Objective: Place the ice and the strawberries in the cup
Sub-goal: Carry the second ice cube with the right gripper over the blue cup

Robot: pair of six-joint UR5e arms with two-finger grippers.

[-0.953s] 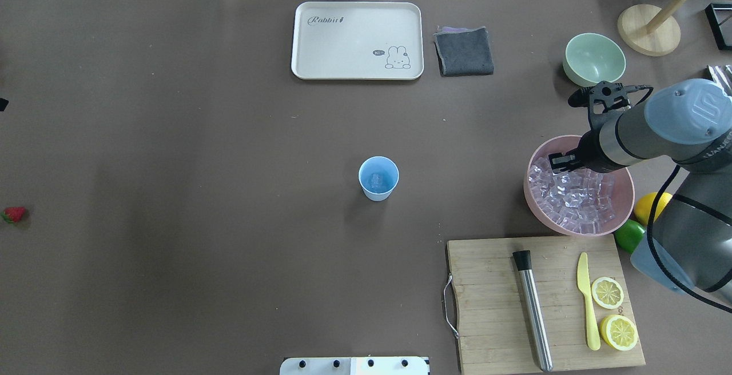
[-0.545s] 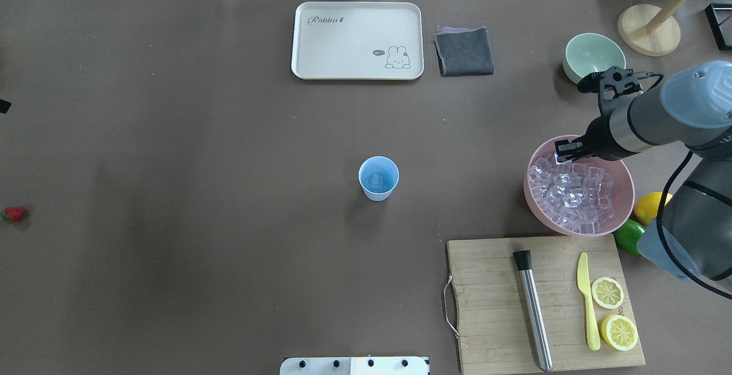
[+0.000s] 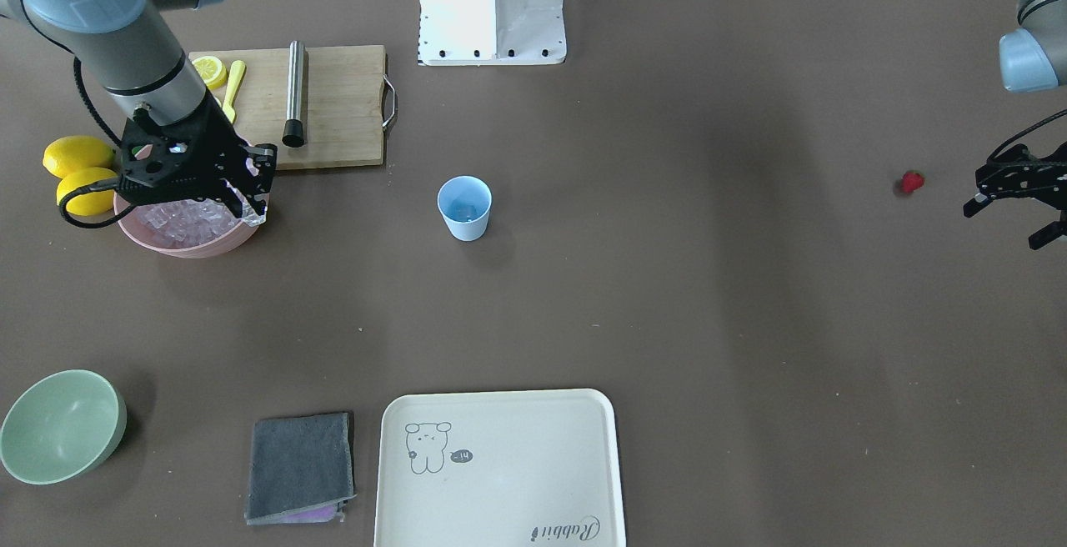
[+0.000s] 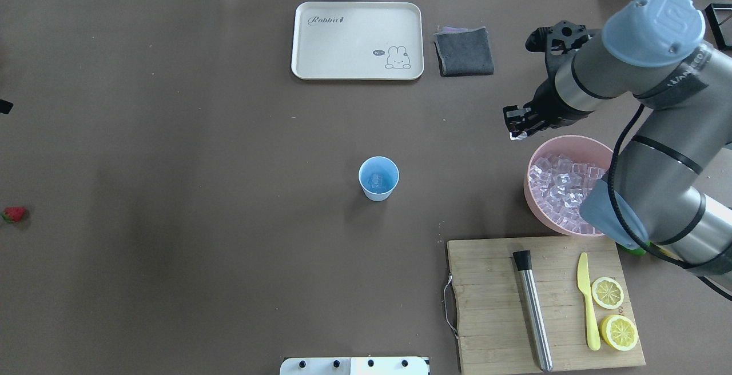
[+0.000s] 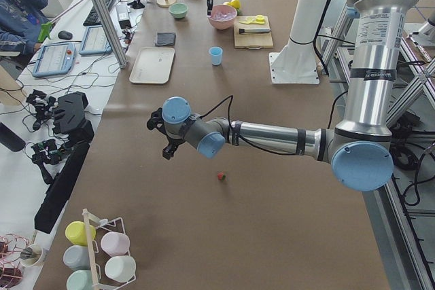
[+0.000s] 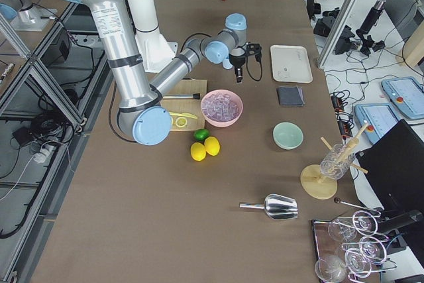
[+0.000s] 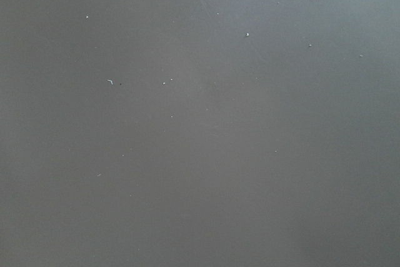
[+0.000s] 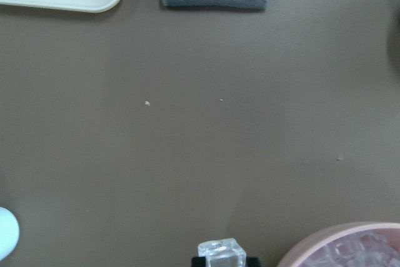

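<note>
I'm holding one ice cube (image 8: 221, 254) in the right jaws, clamped on it, hovering just off the far-left rim of the pink bowl (image 4: 534, 155). The rest of the ice (image 4: 563, 192) is sitting in that bowl. The cup (image 4: 378, 178) is standing upright mid-desk, well left of the right jaws, with one cube lying inside. The strawberry (image 4: 14, 214) is lying on the desk (image 4: 229, 135) at the far left, near the left jaws. Those are looking spread and empty, I think, though they're small in the front view.

Risks as I'm judging them:
- The cube is glossy and pinched on two faces only, so a fast swing is likely shaking it loose.
- The cup is light, so clipping its rim is tipping it.
- Letting go too high is bouncing the cube off the one inside.

The right wrist view is showing the cube seated between the jaws, while overhead it's only a pale speck. The front view is showing the left jaws, and overhead is cutting them off. The left wrist view is showing bare desk only, no strawberry.
</note>
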